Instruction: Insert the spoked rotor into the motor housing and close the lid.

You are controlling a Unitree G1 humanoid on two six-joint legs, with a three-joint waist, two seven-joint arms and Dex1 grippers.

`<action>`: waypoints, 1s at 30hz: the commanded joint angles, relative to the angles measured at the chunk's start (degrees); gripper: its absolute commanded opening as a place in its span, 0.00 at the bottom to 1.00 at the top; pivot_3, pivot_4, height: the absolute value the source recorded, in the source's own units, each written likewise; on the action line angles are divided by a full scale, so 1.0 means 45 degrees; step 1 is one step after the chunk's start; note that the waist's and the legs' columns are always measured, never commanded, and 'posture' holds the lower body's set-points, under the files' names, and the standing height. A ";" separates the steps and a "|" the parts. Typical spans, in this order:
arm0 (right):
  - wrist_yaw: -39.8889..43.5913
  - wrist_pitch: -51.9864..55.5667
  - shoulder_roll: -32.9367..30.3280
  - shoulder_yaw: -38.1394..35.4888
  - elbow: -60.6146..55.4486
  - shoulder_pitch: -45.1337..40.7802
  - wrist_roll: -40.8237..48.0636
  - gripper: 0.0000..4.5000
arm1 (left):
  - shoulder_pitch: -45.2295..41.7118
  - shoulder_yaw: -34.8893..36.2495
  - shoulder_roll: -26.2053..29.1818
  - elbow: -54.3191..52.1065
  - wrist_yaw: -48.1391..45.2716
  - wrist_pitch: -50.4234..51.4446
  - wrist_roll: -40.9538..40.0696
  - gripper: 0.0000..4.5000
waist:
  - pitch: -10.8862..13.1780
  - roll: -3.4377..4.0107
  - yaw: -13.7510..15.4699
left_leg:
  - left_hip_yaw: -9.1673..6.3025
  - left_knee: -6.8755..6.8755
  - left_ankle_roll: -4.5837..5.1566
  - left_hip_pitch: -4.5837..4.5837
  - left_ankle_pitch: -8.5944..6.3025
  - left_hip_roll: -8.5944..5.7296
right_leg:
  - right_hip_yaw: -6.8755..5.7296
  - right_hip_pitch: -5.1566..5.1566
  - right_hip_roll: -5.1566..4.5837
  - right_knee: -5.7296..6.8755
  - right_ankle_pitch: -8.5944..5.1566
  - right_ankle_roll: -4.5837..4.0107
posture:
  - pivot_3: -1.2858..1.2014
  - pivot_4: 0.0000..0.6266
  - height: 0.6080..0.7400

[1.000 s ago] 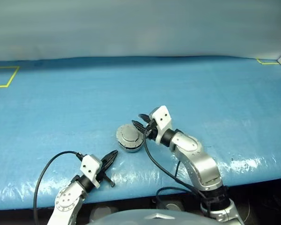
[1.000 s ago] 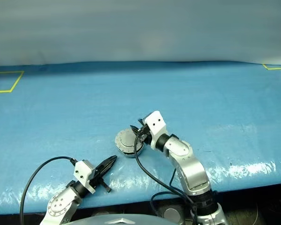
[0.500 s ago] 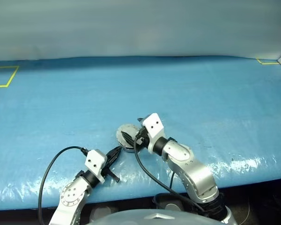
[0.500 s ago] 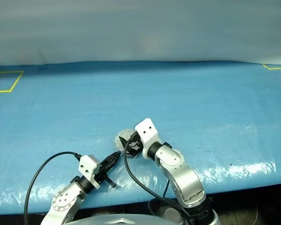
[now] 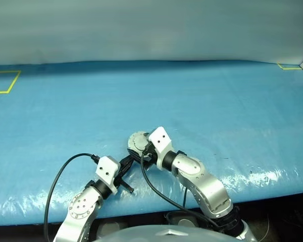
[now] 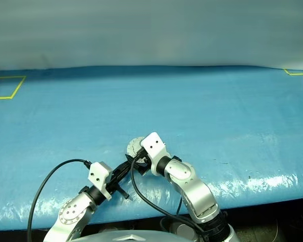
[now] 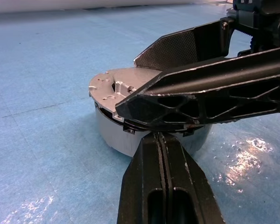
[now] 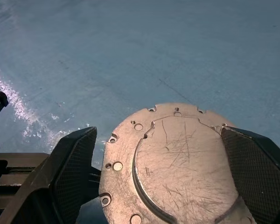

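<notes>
motor housing (image 7: 113, 135): grey puck on blue counter (image 5: 217, 101), lid (image 8: 177, 158) closed on top, plain scratched face up w/ small holes round rim. right pincer (image 8: 168, 177): fingers spread wide, one each side of lid; contact can't be told. left pincer (image 7: 162, 140): fingers pressed together, nothing held, tip right at housing's side wall, just below right pincer's finger (image 7: 214, 95). yellow tape marks (image 5: 2, 83) at counter's far corner, well apart from both pincers.
</notes>
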 commanded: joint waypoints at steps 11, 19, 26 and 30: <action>-0.0349 -0.0056 0.0312 -0.0516 0.0111 -0.0028 0.0353 0.99 | 0.0302 0.0034 0.0067 -0.0822 0.0060 -0.0472 0.0080 0.00 | 0.0002 0.0002 -0.0006 | 0.0002 -0.0006 -0.0004 -0.0009 -0.0007 0.0001 | 0.0000 -0.0008 0.0000 -0.0009 0.0000 0.0000 | 0.52 0.24 1.00; -0.0142 -0.0139 0.0111 -0.0447 0.0042 -0.0097 0.0333 0.68 | 0.0513 0.0401 0.0013 -0.0206 0.0135 -0.1071 -0.0048 0.00 | 0.0002 0.0002 -0.0004 | 0.0001 -0.0004 -0.0005 -0.0009 -0.0008 0.0002 | -0.0001 -0.0007 0.0000 -0.0010 -0.0001 0.0000 | 0.52 0.24 1.00; 0.0193 0.0216 -0.0347 -0.0688 -0.0603 -0.0977 0.0379 0.68 | 0.0737 0.0717 -0.0029 0.0482 -0.0090 -0.1819 -0.0197 0.00 | 0.0008 -0.0002 -0.0006 | 0.0003 -0.0002 -0.0005 -0.0016 -0.0009 0.0002 | -0.0002 -0.0012 0.0000 -0.0011 0.0000 0.0000 | 0.52 0.24 1.00; 0.0442 0.0536 -0.0756 -0.0677 -0.0599 -0.1580 0.0341 0.68 | 0.0763 0.0685 -0.0119 0.0822 -0.0053 -0.2318 -0.0043 0.00 | 0.0009 0.0000 0.0000 | 0.0001 -0.0004 -0.0005 -0.0022 -0.0009 0.0002 | -0.0005 -0.0018 0.0001 -0.0012 0.0000 0.0000 | 0.52 0.24 1.00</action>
